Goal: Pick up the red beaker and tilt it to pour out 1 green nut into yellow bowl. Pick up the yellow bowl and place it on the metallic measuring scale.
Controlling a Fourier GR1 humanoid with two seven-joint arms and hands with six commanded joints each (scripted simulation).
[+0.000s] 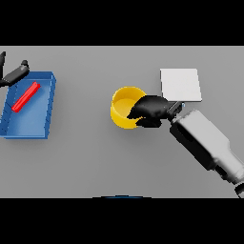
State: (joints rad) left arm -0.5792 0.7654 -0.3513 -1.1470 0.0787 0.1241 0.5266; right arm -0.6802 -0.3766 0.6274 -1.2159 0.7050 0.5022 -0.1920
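Bare table (86, 162) runs along the near side and between the blue tray (45, 107) at left and the yellow bowl (125, 107). The right hand (148, 110) and arm block the bowl's right; the scale (180, 84) sits just beyond.

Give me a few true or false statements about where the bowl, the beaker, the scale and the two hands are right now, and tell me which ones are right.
1. The right hand has its fingers curled over the rim of the yellow bowl. True.
2. The yellow bowl sits on the metallic measuring scale. False: it stands on the grey table, to the left of the scale.
3. The red beaker lies inside the blue tray. True.
4. The left hand is holding the red beaker. False: it is at the tray's far left corner, apart from the beaker.
5. The blue tray is on the robot's right side. False: it is on the left.
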